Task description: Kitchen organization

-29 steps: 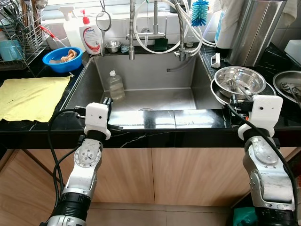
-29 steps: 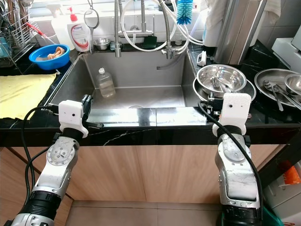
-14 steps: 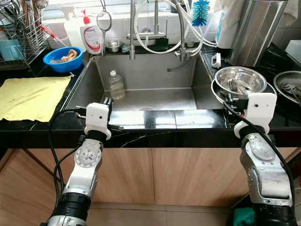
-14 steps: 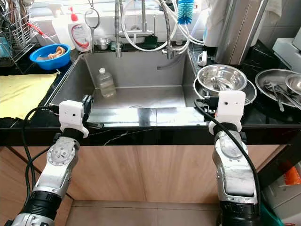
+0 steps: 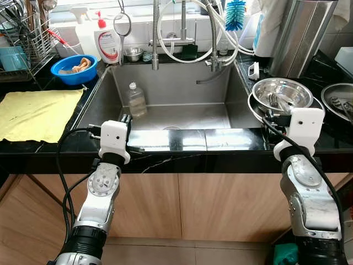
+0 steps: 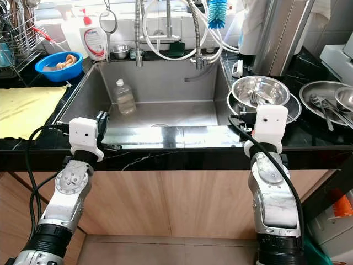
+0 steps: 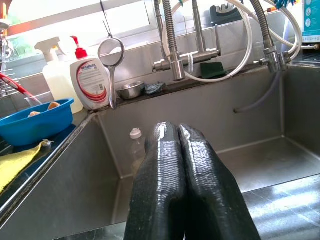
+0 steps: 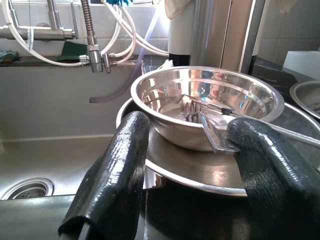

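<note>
Two claws facing sink

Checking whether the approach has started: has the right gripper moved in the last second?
Yes. The right gripper has drifted slightly toward the robot's left, judged against the steel bowl beside the sink, which has stayed put. It sits open just before the bowl.

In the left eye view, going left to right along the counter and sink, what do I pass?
Yellow cloth → blue bowl → soap bottle → plastic bottle in the sink → blue brush → steel bowl.
</note>
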{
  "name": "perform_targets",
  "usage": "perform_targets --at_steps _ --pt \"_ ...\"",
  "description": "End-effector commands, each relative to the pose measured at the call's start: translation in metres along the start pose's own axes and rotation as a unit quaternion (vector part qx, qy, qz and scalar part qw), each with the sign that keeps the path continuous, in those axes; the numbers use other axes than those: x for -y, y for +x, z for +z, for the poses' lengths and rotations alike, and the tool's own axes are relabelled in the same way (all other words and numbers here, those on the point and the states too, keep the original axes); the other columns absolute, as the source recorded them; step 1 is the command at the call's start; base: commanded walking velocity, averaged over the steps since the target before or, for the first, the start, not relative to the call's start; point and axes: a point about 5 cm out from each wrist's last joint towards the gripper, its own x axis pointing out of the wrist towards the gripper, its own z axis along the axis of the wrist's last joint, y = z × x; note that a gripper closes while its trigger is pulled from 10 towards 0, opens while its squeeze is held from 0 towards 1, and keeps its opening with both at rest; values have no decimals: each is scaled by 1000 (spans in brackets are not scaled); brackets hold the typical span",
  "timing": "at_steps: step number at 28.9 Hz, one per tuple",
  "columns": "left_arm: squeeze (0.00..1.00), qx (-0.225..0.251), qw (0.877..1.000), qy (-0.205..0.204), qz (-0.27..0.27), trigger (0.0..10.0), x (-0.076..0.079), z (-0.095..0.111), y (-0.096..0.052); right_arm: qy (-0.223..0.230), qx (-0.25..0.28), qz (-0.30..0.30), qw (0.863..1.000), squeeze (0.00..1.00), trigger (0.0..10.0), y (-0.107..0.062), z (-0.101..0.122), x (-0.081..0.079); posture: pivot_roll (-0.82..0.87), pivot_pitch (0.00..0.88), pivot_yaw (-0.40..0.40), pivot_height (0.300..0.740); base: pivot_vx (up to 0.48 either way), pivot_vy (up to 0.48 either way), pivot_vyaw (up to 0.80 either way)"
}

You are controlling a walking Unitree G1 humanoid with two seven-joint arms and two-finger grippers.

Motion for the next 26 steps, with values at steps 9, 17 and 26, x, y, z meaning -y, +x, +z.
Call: perform_targets --at_steps 9,17,26 --pt "0 2 1000 4 5 10000 -4 1 0 8 7 4 1000 0 0 4 5 -3 -245 0 52 731 0 0 0" --pt "0 2 1000 5 6 10000 -4 1 0 9 6 10 1000 0 0 6 5 -6 -241 0 50 731 0 0 0" --pt "0 -1 1000 5 8 10000 -5 -1 -1 10 10 13 1000 0 0 6 7 -7 -240 0 46 731 0 0 0"
